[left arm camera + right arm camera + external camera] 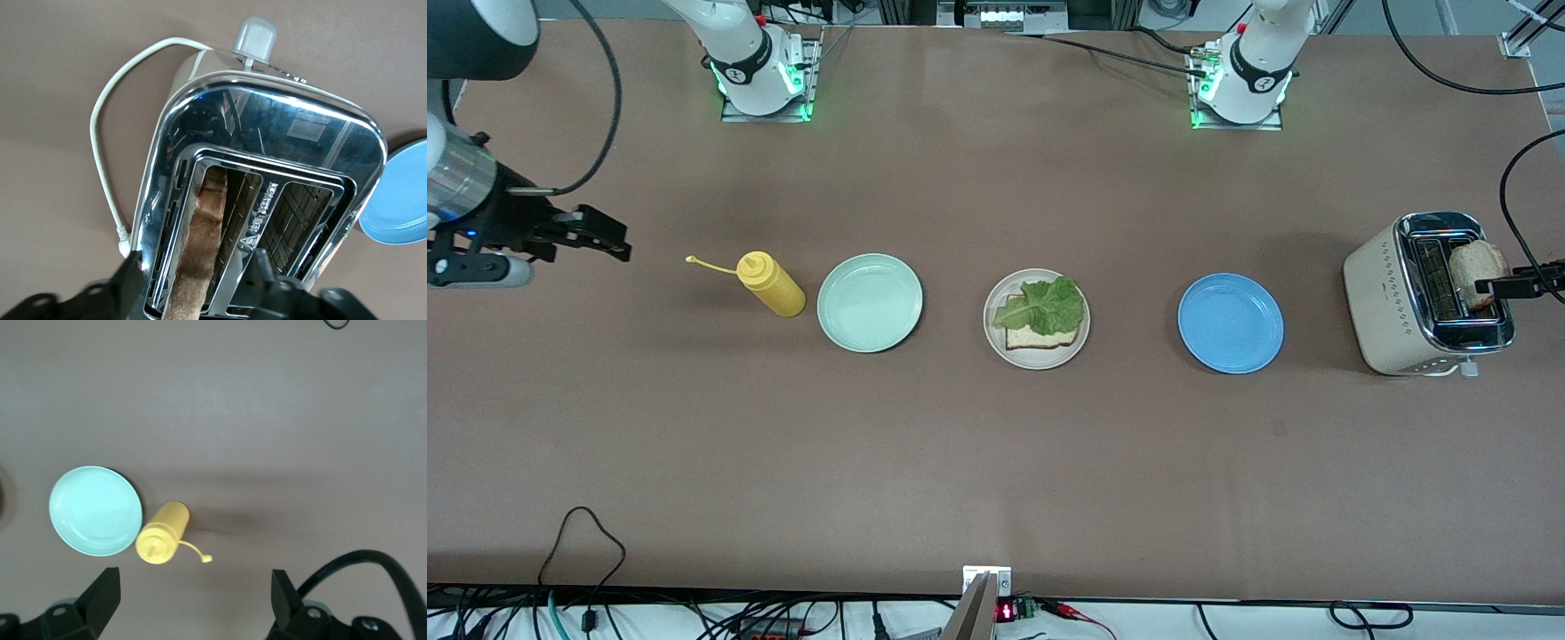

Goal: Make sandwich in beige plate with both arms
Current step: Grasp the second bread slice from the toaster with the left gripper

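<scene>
Left gripper [1485, 286] sits over the toaster [1396, 311], fingers straddling the upright bread slice [1476, 271] in one slot. In the left wrist view the two black fingers [127, 283] stand either side of the slice [200, 247], jaws narrowed around it, but I cannot tell if the pads actually press the bread, so grip is unconfirmed. The other slot right beside the gripper looks empty. The toaster cord [100, 153] trails on the table, clear of the fingers.

Step in hand, as I judge it: taking the second bread slice out of the toaster to top the sandwich. Next move calls for a firm pinch on the slice, a straight lift up out of the slot without scraping the chrome rim, then a carry over the blue plate [1230, 322] to the beige plate [996, 333], well apart from this gripper toward the right arm's end.

Sandwich [1042, 320] is half built: one light-brown slice with darker crust lies flat on the beige plate, ruffled green lettuce [1045, 304] on top, overhanging the crust a bit. No top slice yet.

Right gripper [600, 236] waits in the air with jaws wide and nothing in them, near the yellow squeeze bottle [771, 283], which stands upright just beside the mint-green plate [870, 302].
</scene>
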Tool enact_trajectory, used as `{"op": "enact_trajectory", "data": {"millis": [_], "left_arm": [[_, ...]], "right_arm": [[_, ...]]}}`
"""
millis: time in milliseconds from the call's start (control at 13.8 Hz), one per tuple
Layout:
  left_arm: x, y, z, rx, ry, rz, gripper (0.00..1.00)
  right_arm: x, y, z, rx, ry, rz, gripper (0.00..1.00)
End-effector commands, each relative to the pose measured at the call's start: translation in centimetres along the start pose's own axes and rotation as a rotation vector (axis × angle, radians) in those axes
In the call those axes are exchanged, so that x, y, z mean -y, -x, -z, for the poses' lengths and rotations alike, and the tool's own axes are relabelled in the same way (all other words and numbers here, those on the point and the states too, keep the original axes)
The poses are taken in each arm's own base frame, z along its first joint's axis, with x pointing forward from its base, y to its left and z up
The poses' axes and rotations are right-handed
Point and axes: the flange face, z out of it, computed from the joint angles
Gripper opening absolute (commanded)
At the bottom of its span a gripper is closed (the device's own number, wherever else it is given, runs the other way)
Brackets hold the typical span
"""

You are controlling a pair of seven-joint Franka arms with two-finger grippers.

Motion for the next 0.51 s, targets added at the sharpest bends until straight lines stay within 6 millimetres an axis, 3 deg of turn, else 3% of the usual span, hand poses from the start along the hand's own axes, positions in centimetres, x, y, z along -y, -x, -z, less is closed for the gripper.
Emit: {"op": "enact_trajectory", "data": {"millis": [0, 72, 217, 435], "left_arm": [[-0.3, 0.6, -0.1, 0.06, 0.035, -0.021, 0.06], [-0.2, 0.7, -0.6, 0.084, 0.042, -0.02, 0.01], [-0.1, 0.8, -0.8, 0.092, 0.043, -0.02, 0.01], [-0.7, 1.6, 1.1, 0.095, 0.033, -0.023, 0.0]], "right_arm": [[-0.4, 0.7, -0.5, 0.015, 0.051, 0.027, 1.0], [-0.7, 0.4, -1.0, 0.024, 0.063, 0.026, 1.0], [-0.7, 0.2, -1.7, 0.038, 0.065, 0.025, 1.0], [-1.0, -0.1, -2.1, 0.045, 0.063, 0.016, 1.0]]}}
